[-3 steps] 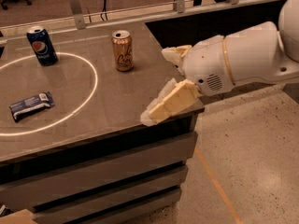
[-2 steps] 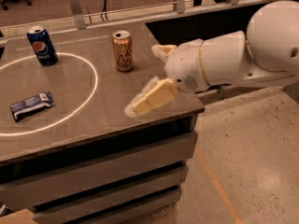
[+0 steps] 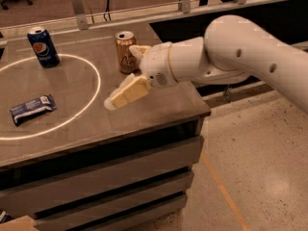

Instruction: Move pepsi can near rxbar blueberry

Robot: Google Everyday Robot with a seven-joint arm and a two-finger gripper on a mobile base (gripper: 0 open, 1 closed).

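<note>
The pepsi can (image 3: 43, 47), dark blue with a round logo and silver top, stands upright at the far left of the table, on a white circle line. The rxbar blueberry (image 3: 32, 108), a flat dark blue wrapper with white patches, lies at the left, nearer the front. My gripper (image 3: 121, 75) hovers over the middle of the table, well right of both. It is open and empty, with one finger (image 3: 126, 93) pointing left and forward and the other (image 3: 138, 49) beside a gold can.
A gold can (image 3: 125, 57) with script lettering stands upright just behind my gripper. A white circle (image 3: 96, 88) is marked on the table. The table's right edge (image 3: 199, 102) drops to the floor. A rail (image 3: 120, 12) runs along the back.
My arm has moved left, from past the table's right edge to over its middle, close to the gold can. The cans and the bar have not moved.
</note>
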